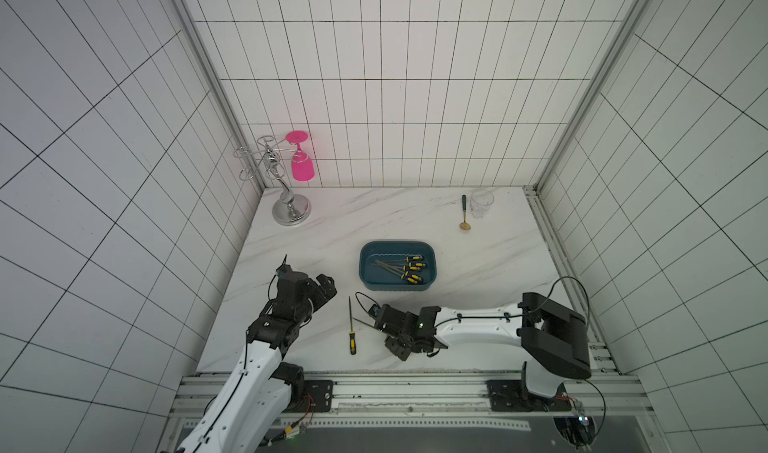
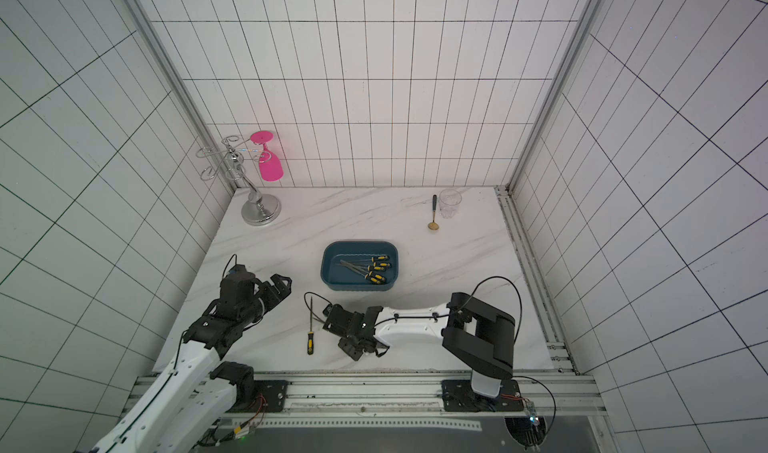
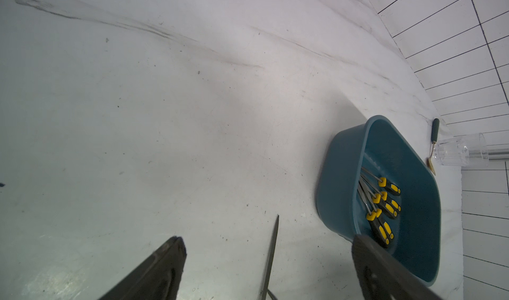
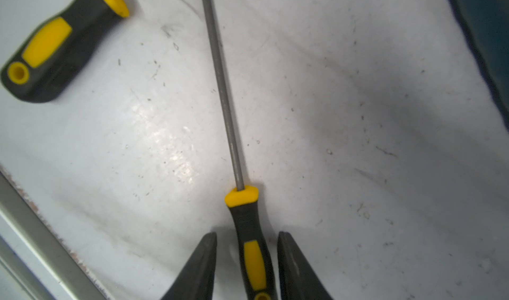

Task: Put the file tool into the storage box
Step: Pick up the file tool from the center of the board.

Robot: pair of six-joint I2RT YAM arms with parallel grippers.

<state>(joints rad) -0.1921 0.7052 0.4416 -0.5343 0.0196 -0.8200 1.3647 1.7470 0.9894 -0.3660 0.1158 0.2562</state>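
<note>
Between the jaws of the right gripper (image 4: 247,234) lies the handle of the file (image 4: 233,144), its shaft running straight ahead of them along the table (image 4: 358,119); the jaws stand apart with a sliver of gap on each side, so nothing is gripped yet. The left gripper (image 1: 326,288), spread wide and empty, hangs beyond the shaft's tip with a second file (image 1: 352,330) between, which makes the right arm the nearer. The box (image 1: 397,243), holding other files (image 1: 409,269), sits off to the jaws' side, apart.

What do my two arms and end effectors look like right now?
The left arm and right arm have white shells, black joints and black cables running alongside. The left end effector and right end effector have dark, tapered fingers.
</note>
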